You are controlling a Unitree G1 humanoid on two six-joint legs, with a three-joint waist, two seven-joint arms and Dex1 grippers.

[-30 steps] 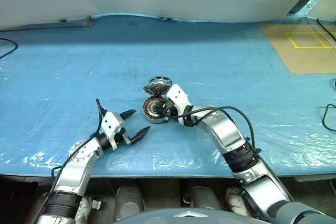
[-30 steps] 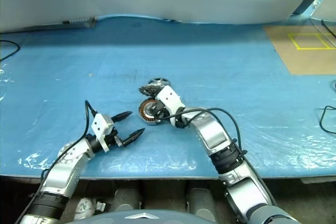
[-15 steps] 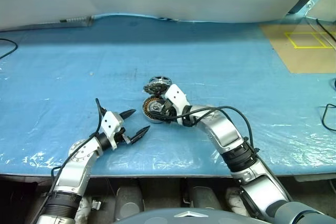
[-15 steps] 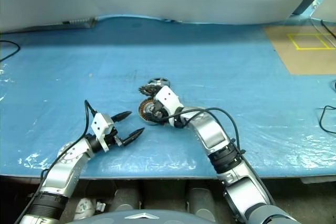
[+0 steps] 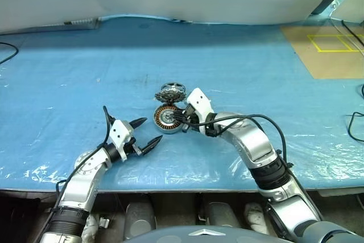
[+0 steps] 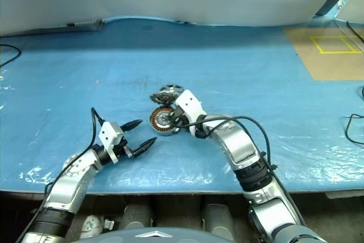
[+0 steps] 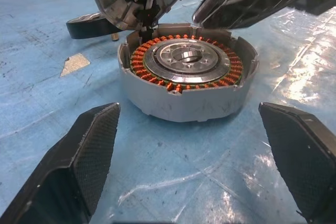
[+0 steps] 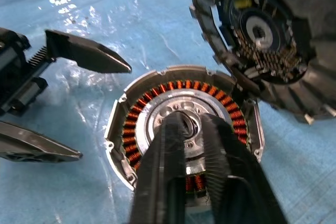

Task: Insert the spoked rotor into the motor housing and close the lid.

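The motor housing [image 5: 168, 119], a round silver cup with copper windings, lies on the blue sheet. Just behind it the lid [image 5: 170, 92], a jagged-edged grey disc, leans upright with its inner face toward the housing. A black rim [image 7: 89, 24] shows low behind the lid, apparently the spoked rotor, its silver spokes visible from above. My right gripper [image 8: 191, 124] is shut with nothing in it. Its fingertips point down onto the housing's silver hub. My left gripper [image 5: 152, 131] stands open to the left of the housing, apart from it, pointing at its wall.
A blue plastic sheet [image 5: 85, 72] covers the table. A tan board with a yellow square outline [image 5: 330, 49] lies at the back right. Black cables lie at the right edge [image 5: 355, 126] and the far left [image 5: 7, 52]. The table's front edge runs just below my arms.
My right forearm has swung slightly to the right, its fingertips staying over the housing. The housing, the lid and my left arm have not moved.
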